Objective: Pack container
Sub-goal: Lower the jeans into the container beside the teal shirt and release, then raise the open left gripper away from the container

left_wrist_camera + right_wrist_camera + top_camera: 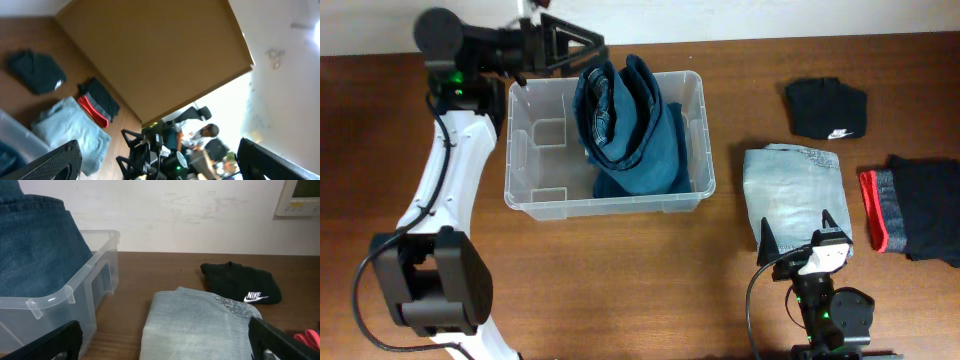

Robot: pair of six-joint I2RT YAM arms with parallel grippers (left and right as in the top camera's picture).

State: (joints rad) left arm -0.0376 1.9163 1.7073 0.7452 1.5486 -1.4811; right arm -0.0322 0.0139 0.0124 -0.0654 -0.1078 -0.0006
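Plastic this thin and clear suggests the container [545, 165], upper centre on the desk [620, 290], is light, fairly stiff and slick-walled, so its rim looks the surest hold. Dark blue jeans [630, 130] stand folded in its right-of-frame half; the other half is bare. Pale jeans [795, 185] and a black top [827, 108] lie outside, further right. The left hand [582, 48] hovers open at the container's upper rim; the right hand [797, 232] sits open at the pale jeans' lower edge.
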